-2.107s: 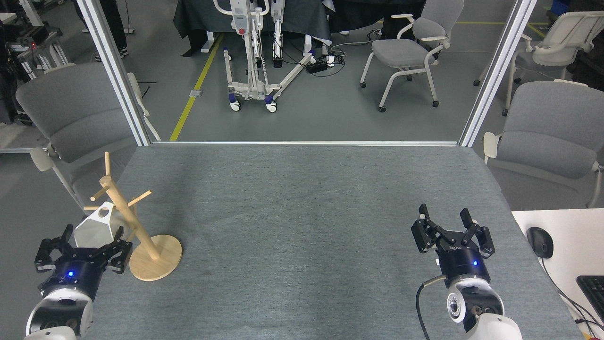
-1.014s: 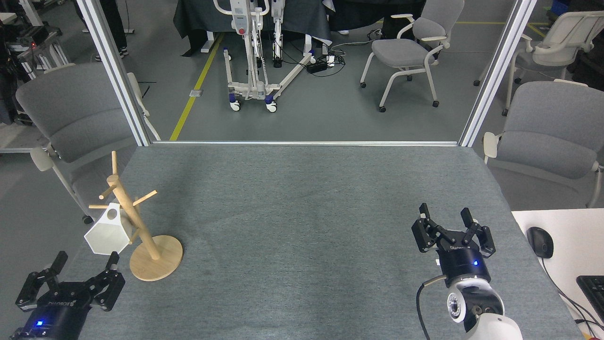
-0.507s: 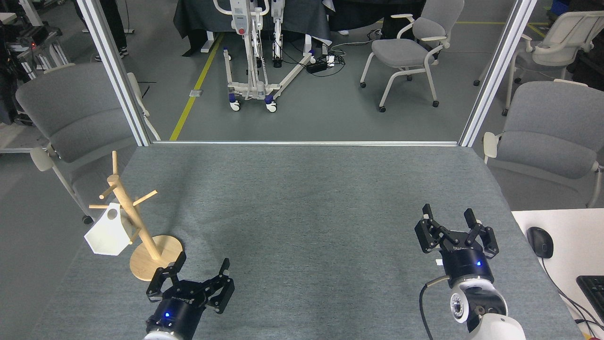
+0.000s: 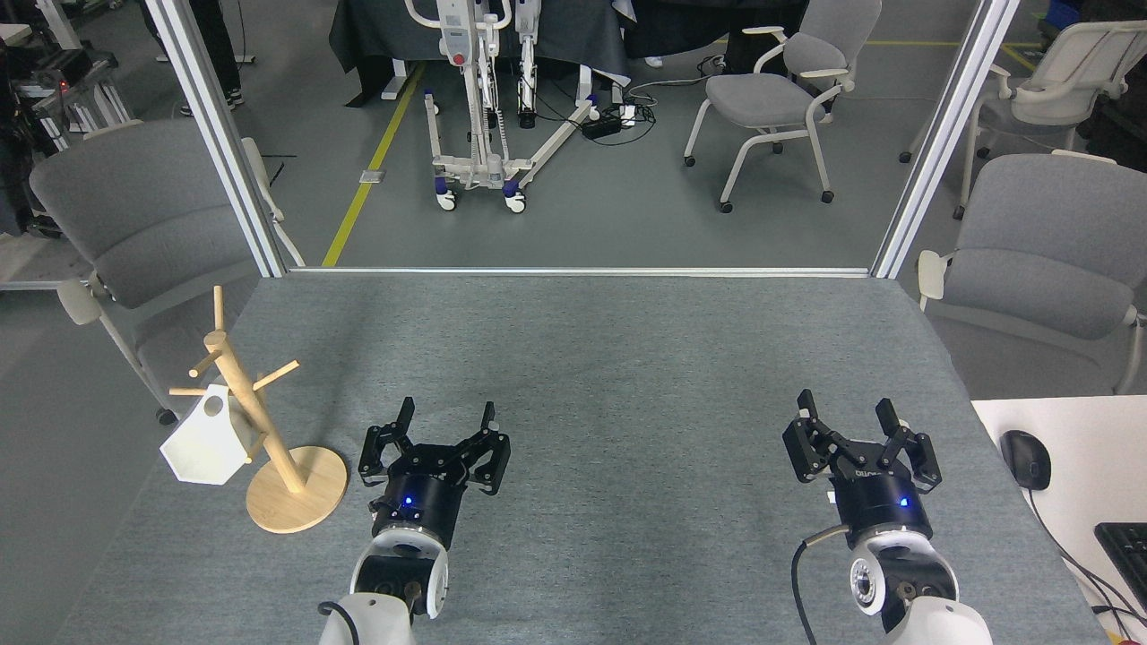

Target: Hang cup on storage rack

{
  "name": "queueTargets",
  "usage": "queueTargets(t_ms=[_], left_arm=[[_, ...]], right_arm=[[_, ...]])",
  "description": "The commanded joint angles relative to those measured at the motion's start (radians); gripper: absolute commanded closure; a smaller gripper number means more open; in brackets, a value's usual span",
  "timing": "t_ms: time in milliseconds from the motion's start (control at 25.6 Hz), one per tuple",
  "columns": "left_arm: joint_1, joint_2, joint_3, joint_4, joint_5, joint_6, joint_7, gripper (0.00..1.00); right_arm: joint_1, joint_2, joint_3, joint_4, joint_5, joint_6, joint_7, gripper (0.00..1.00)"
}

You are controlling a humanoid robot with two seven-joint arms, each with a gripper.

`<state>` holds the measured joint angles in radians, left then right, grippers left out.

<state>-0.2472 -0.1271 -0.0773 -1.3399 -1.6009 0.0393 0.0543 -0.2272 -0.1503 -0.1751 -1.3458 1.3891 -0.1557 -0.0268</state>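
Small white faceted cup hangs by its pierced tab on a peg of the light wooden mug tree, far left on our grey bench; our left pincer nearer, right pincer well apart, both spread and empty

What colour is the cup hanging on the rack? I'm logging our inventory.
Plain white, no pattern. The cup shows clearly in the head view, against the light wooden storage rack.
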Motion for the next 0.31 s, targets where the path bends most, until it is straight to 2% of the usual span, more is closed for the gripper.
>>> queueTargets(t_ms=[0, 117, 273], left_arm=[[0.052, 0.0, -0.001, -0.016, 0.007, 0.008, 0.05, 0.01], [0.091, 0.0, 0.002, -0.044, 0.01, 0.004, 0.045, 0.01], [0.078, -0.005, 0.008, -0.059, 0.013, 0.004, 0.032, 0.01]], right_arm=[[0.0, 0.003, 0.0, 0.001, -0.001, -0.001, 0.001, 0.0], [0.0, 0.005, 0.003, -0.001, 0.001, -0.001, -0.001, 0.0], [0.006, 0.003, 0.005, -0.001, -0.001, -0.007, -0.001, 0.0]])
